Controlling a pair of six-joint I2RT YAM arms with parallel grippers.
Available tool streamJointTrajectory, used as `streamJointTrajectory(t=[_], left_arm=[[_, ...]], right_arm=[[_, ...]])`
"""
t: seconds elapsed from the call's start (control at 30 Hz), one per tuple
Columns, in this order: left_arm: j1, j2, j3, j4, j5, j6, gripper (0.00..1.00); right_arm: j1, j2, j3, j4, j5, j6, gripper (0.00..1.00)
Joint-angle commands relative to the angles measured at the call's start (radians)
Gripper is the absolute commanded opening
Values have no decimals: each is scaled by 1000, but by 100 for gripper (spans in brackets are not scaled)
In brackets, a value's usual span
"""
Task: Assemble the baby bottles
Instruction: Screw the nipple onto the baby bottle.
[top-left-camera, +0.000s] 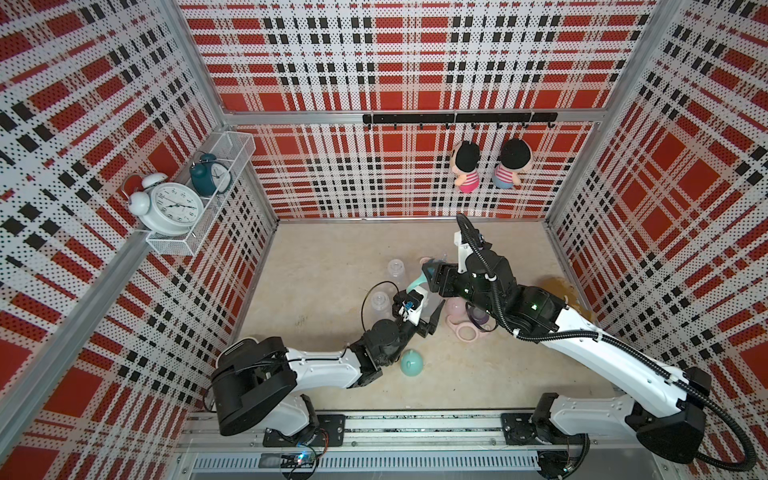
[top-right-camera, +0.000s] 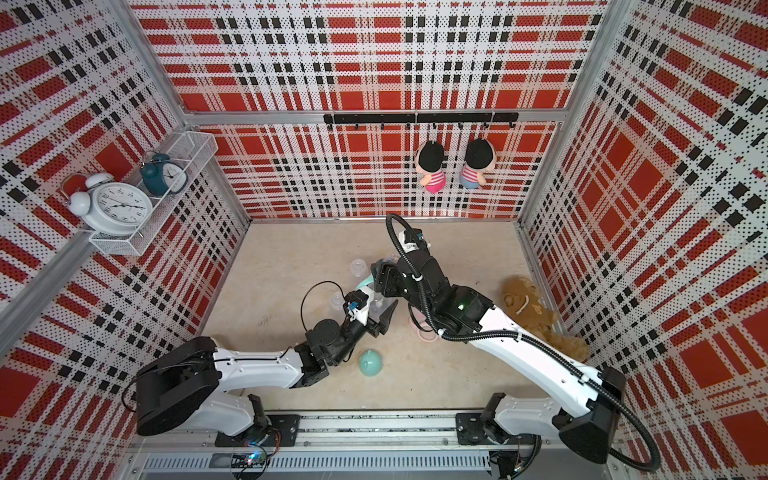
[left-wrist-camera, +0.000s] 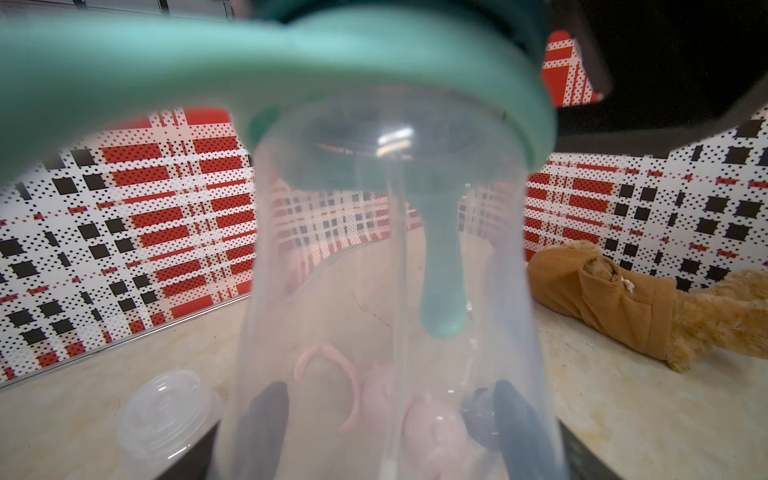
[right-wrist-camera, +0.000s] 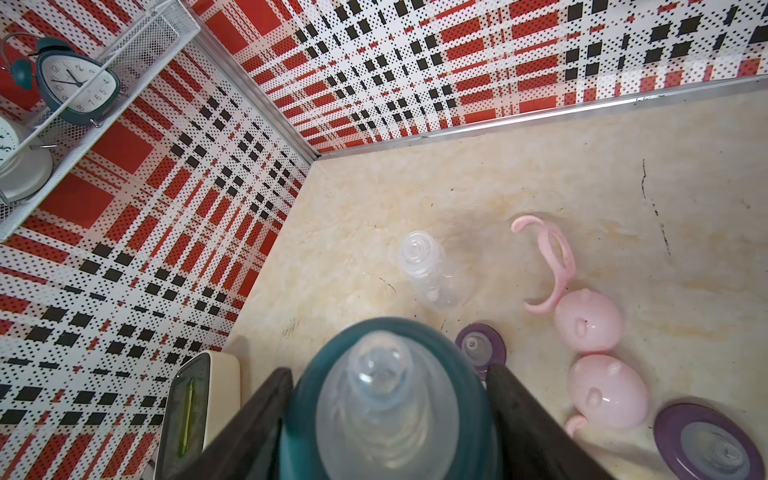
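My left gripper (left-wrist-camera: 390, 411) is shut on a clear bottle (left-wrist-camera: 374, 270), its dark fingers (left-wrist-camera: 266, 415) showing through the plastic on both sides. A teal two-handled ring (left-wrist-camera: 291, 62) sits round the bottle's neck. Directly over it my right gripper (right-wrist-camera: 388, 415) is shut on a teal nipple collar (right-wrist-camera: 307, 395) with a clear nipple (right-wrist-camera: 378, 370). In both top views the two grippers (top-left-camera: 424, 307) (top-left-camera: 432, 270) meet at mid-table. A teal eared dome cap (top-left-camera: 411, 362) lies near the left arm's wrist.
Two more clear bottles (top-left-camera: 397, 270) (top-left-camera: 380, 301) stand left of the grippers. A pink handled ring (right-wrist-camera: 557, 257), two pink dome caps (right-wrist-camera: 588, 320) (right-wrist-camera: 606, 392) and two purple nipple collars (right-wrist-camera: 480, 345) (right-wrist-camera: 706, 440) lie under the right arm. A brown plush toy (top-right-camera: 523, 303) lies by the right wall.
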Motion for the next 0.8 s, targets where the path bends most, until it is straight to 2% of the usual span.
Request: streamJointTrajectory(t=[0.0, 0.13, 0.3, 0.43, 0.53, 0.63, 0.77], left_arm=[[16, -20, 34, 83, 23, -1, 0], [65, -41, 12, 78, 171, -30, 0], [136, -70, -16, 79, 362, -74, 0], [178, -95, -39, 86, 520, -83, 0], [203, -109, -60, 104, 636, -89, 0], [253, -105, -76, 149, 783, -147, 0], [283, -106, -89, 194, 886, -207, 0]], right_arm=[[15, 13, 43, -45, -50, -9, 69], [15, 5, 82, -69, -117, -68, 82], [-5, -7, 143, -122, -191, -156, 92], [-49, -22, 159, -144, -314, -238, 94], [-55, -52, 151, -148, -346, -318, 95], [-64, -87, 134, -142, -391, -404, 94], [-80, -114, 128, -160, -414, -489, 92]])
